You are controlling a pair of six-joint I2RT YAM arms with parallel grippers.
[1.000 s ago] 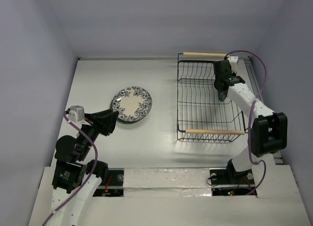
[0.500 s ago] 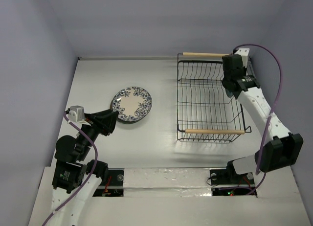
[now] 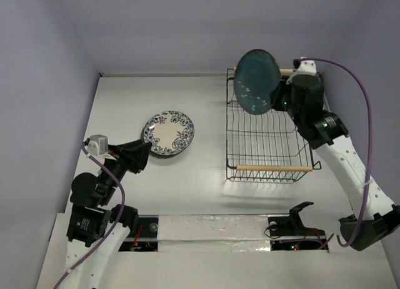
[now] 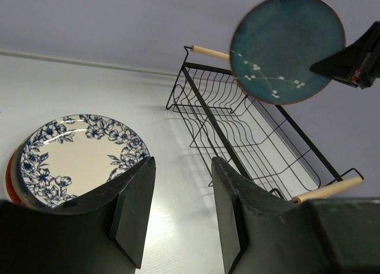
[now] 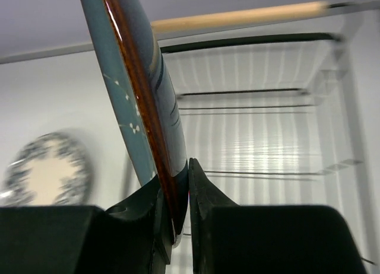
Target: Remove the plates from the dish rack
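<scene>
Risen from inside the black wire dish rack (image 3: 265, 139) since a second ago, the right gripper (image 5: 178, 185) is now holding the dark teal plate (image 3: 256, 81) on edge above the rack's far wooden handle, its jaws pinching the rim narrowly. Well to the left, the blue floral plate (image 3: 169, 132) is lying flat on other plates on the white table (image 3: 187, 182). The left gripper (image 4: 178, 209) is hovering just beside its near edge with jaws standing apart, gripping nothing.
</scene>
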